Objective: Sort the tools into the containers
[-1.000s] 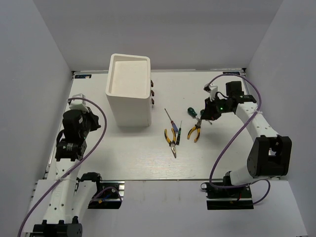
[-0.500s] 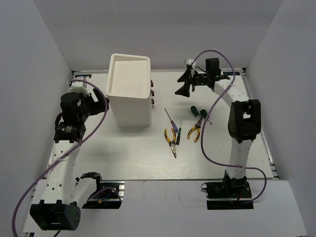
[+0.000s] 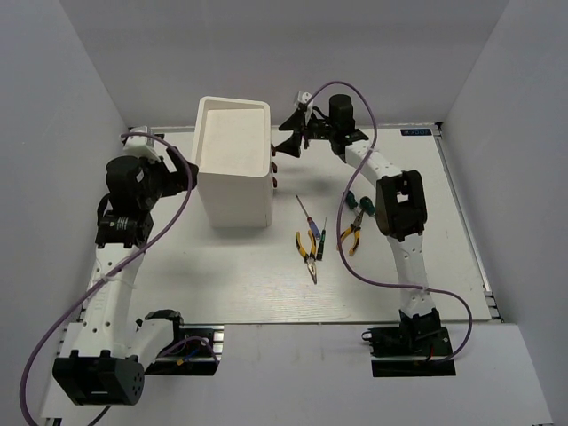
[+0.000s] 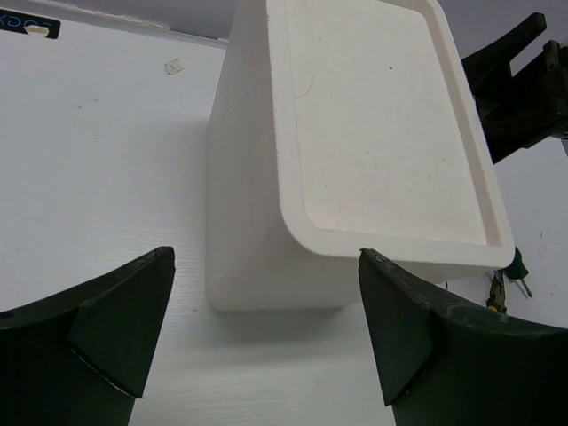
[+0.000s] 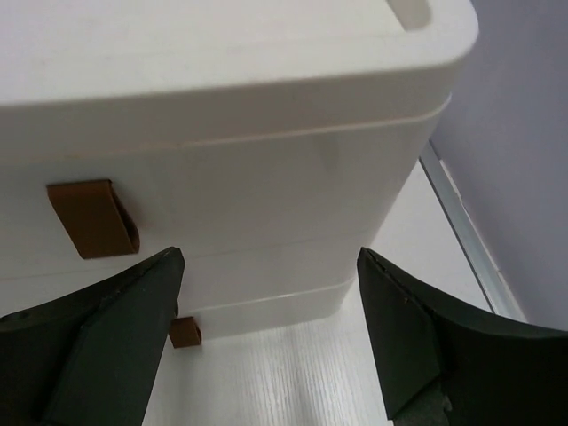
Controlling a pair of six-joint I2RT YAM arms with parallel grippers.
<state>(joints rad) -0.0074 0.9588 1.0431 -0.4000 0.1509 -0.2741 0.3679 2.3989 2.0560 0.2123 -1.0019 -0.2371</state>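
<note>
Bright, even, diffuse light
A soft shadow lay at the white box's (image 3: 232, 169) base; wrist views blurred along their bottom edges

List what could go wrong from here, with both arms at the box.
1. The open right tool is close to the box's knobbed side. If it closes off-centre, it may miss the knob or shove the box.
2. The open left tool faces the opposite side. A push from either side might slide or tip the tall box.
3. The right arm reaches past the pliers. If it drops, it may scatter them.
</note>
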